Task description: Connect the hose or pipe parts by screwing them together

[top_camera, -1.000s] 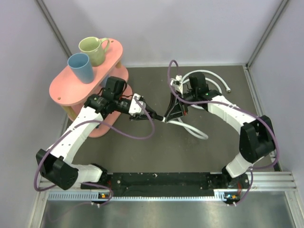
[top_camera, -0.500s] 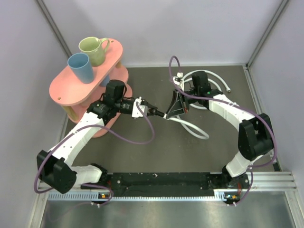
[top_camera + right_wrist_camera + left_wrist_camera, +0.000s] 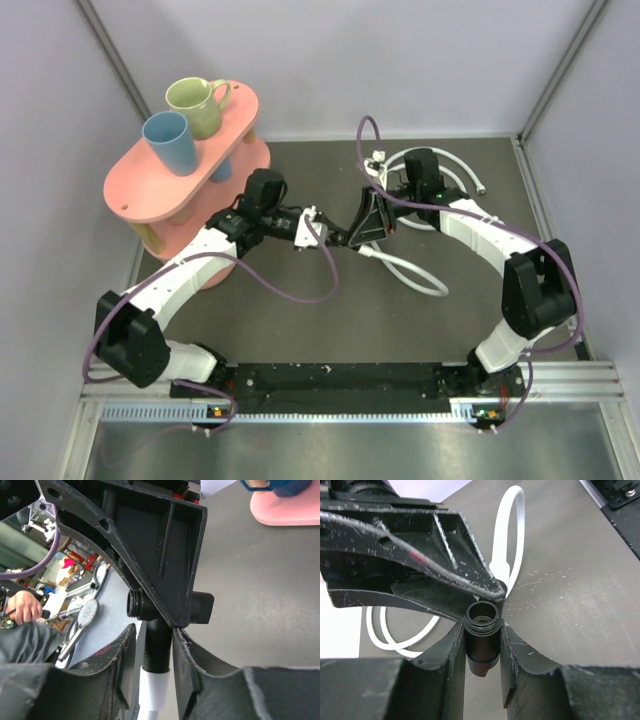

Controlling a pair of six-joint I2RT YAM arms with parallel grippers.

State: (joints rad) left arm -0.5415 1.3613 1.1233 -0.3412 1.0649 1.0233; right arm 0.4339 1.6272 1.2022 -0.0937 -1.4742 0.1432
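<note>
Left wrist: left gripper (image 3: 482, 626) nearly closed, pinching the black connector (image 3: 481, 647).

Pink two-tier stand (image 3: 135, 190), far left.
Green mug (image 3: 194, 106) and blue cup (image 3: 170, 143) are set upright on top, close together.

The left arm (image 3: 190, 270) has swung to the right. Its wrist, a second ago close to the pink stand (image 3: 185, 190), now reaches toward the middle of the desk (image 3: 300, 330). Its elbow at the lower left has shifted inward too. The left tool (image 3: 338, 238), clamped on the black connector (image 3: 481, 635), now sits right against the right tool (image 3: 360, 243), closing the gap there. The purple cable (image 3: 300, 290) looping under the forearm has moved right with it. The right tool sits slightly farther back than a second ago. The near bend of the white hose (image 3: 425, 280) has slid slightly rightward.
</note>
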